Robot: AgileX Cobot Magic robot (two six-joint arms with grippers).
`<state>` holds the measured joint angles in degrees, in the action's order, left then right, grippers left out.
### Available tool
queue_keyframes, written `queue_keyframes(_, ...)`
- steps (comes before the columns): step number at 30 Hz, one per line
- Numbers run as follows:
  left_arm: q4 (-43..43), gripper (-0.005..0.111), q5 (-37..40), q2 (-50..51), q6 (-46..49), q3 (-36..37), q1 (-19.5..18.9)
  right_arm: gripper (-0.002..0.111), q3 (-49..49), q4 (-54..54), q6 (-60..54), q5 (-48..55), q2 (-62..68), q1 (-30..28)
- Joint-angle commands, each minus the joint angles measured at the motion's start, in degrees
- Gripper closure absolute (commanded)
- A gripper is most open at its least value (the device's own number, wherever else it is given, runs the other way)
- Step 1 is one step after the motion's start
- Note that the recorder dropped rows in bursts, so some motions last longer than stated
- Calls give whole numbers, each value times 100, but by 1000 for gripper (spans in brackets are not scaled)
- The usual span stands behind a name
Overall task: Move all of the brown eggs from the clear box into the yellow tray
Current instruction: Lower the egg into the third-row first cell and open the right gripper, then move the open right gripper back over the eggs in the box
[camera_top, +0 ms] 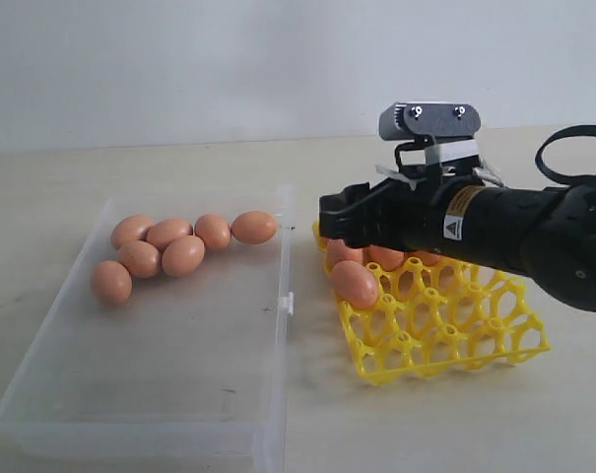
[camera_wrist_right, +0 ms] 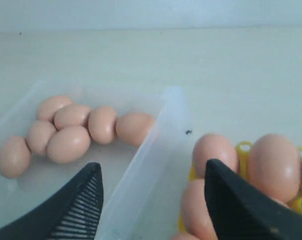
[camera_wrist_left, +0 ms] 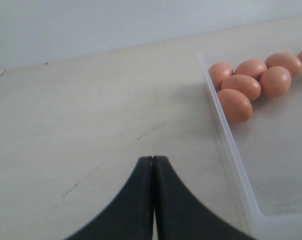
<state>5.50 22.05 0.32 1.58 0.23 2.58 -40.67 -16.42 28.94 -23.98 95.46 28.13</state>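
Observation:
Several brown eggs point(camera_top: 182, 255) lie clustered in the far left corner of the clear box point(camera_top: 179, 365). The yellow tray point(camera_top: 445, 335) sits to the right of the box, with several brown eggs point(camera_top: 355, 284) in its cells on the side towards the box. My right gripper point(camera_top: 329, 223) hangs open and empty above the tray's edge next to the box. In the right wrist view its fingertips point(camera_wrist_right: 93, 172) straddle the box wall point(camera_wrist_right: 160, 130). My left gripper point(camera_wrist_left: 153, 159) is shut on nothing, over bare table beside the box wall point(camera_wrist_left: 230, 145).
A pale wooden table point(camera_top: 426, 424) carries everything, with a white wall behind. The right arm's black body point(camera_top: 534, 241) covers the tray's far rows. A small clip point(camera_top: 288, 303) sticks out of the box wall facing the tray.

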Motion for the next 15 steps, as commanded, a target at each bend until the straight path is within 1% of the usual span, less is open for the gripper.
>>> queue_keyframes(1,-6,107,-35,-32,-26,-23,28,50,-304,-24,158,211,-332,204)
queue_keyframes(4,-6,107,-35,-32,-26,-23,28,52,-696,-24,158,585,-427,461)
queue_keyframes(7,-6,107,-35,-32,-26,-23,28,60,-1354,-43,101,1576,-348,738)
queue_keyframes(9,-6,107,-35,-32,-26,-23,28,69,-1799,-43,-12,2256,-208,889)
queue_keyframes(12,-6,107,-35,-32,-26,-23,28,91,-2566,35,-669,3335,167,1099)
queue_keyframes(13,-6,107,-35,-32,-26,-23,28,103,-2940,309,-1198,3862,382,1180)
queue_keyframes(14,-6,107,-35,-32,-26,-23,28,108,-3203,607,-1594,4228,549,1223)
queue_keyframes(15,-6,107,-35,-32,-26,-23,28,108,-3544,1056,-2022,4597,772,1258)
